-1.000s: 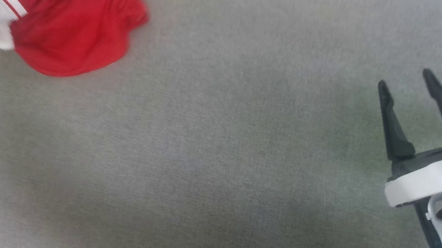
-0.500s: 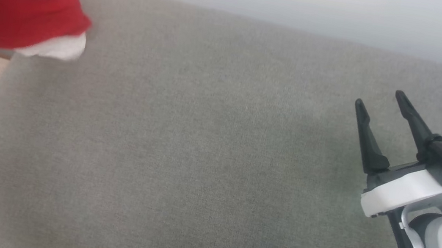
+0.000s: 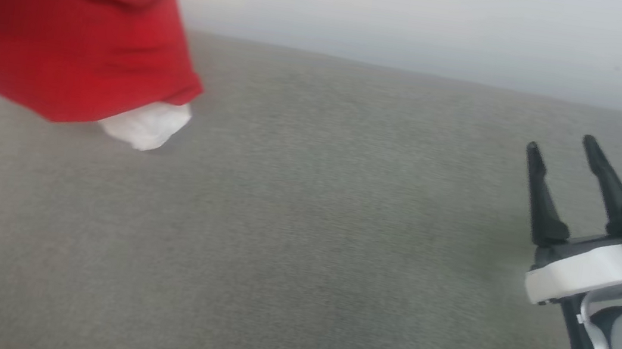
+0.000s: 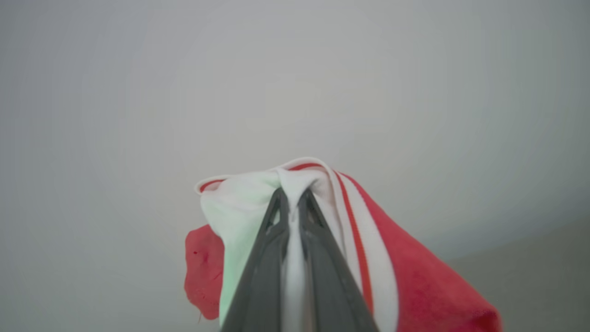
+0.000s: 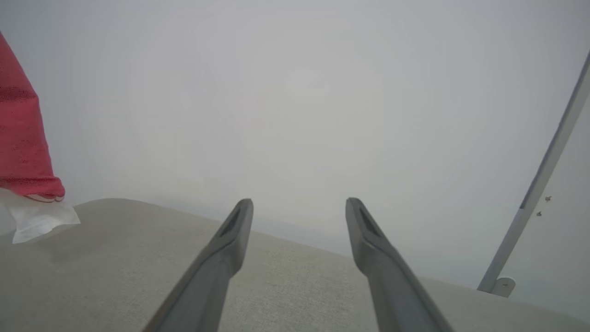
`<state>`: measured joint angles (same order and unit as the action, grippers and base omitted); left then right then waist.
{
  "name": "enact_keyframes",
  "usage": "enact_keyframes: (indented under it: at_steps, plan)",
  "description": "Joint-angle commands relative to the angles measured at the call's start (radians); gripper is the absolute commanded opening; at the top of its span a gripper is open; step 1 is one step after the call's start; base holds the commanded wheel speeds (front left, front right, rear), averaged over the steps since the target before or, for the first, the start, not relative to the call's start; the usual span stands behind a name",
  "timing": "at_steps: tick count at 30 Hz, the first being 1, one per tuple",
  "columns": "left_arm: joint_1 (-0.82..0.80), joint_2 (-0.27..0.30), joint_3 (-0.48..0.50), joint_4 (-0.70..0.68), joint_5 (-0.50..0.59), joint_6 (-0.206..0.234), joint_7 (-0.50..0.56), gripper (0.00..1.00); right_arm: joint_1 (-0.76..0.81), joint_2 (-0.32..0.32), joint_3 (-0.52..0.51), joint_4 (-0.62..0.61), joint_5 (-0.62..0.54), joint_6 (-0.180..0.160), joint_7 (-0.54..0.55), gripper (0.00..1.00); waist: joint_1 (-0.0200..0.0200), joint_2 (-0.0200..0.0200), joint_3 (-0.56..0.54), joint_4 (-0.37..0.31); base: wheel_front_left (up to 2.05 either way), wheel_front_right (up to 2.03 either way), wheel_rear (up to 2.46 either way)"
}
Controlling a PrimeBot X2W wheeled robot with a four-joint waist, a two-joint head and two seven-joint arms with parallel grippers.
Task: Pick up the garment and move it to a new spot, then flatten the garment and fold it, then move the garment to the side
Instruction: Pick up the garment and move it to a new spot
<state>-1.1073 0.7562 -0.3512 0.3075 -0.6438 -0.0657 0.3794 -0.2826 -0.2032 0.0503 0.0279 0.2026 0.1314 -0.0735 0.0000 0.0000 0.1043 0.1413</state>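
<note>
While pinched in left end effector (image 4: 291, 202), garment (image 3: 65, 34) far from released right end effector (image 3: 561, 143)

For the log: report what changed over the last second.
The shirt, already pinched but held lower a second ago, now hangs from the left end effector, shut on its white trim, over the cushion's left end. The head camera tilted up. The right end effector stayed open, empty.

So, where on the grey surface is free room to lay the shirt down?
The wide middle of the grey surface, between the hanging garment and the right gripper, is bare, and so is the near strip. It is crowded only at the far left corner, under the garment.
</note>
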Motion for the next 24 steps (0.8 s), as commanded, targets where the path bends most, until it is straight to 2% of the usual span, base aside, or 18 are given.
enact_keyframes:
  at_steps: [1,5,6,10,13,19,24]
  plan:
    - [0.019,0.007,0.001,-0.057,-0.011,0.018,0.022,0.0,0.008,0.003,-0.015,0.001,-0.006,-0.001,-0.011,1.0,0.0,0.0,-0.004,-0.034,0.0,0.0,0.0]
    - [0.04,0.008,-0.009,-0.202,-0.016,0.056,0.085,0.0,-0.002,0.008,-0.048,0.01,-0.009,-0.001,-0.026,1.0,0.0,0.0,0.004,-0.091,0.0,0.0,0.0]
    - [0.048,0.004,-0.015,-0.256,-0.024,0.071,0.116,0.0,-0.008,0.01,-0.061,0.017,-0.012,-0.001,-0.033,1.0,0.0,0.0,0.012,-0.124,0.0,0.0,0.0]
    - [0.052,-0.006,-0.034,-0.351,-0.02,0.099,0.161,0.0,-0.019,0.013,-0.091,0.032,-0.016,-0.001,-0.046,1.0,0.0,0.0,0.035,-0.19,0.0,0.0,0.0]
    - [0.045,-0.034,-0.056,-0.4,-0.024,0.115,0.187,0.0,-0.025,0.018,-0.12,0.044,-0.019,-0.001,-0.061,1.0,0.0,0.0,0.054,-0.229,0.0,0.0,0.0]
    - [0.039,-0.103,-0.119,-0.491,-0.019,0.142,0.229,0.0,-0.011,0.041,-0.173,0.058,-0.031,-0.001,-0.08,1.0,0.0,0.0,0.089,-0.28,0.0,0.0,0.0]
    - [0.086,-0.131,-0.161,-0.545,-0.015,0.176,0.266,0.0,0.005,0.06,-0.189,0.064,-0.038,-0.001,-0.089,1.0,0.0,0.0,0.106,-0.296,0.0,0.0,0.0]
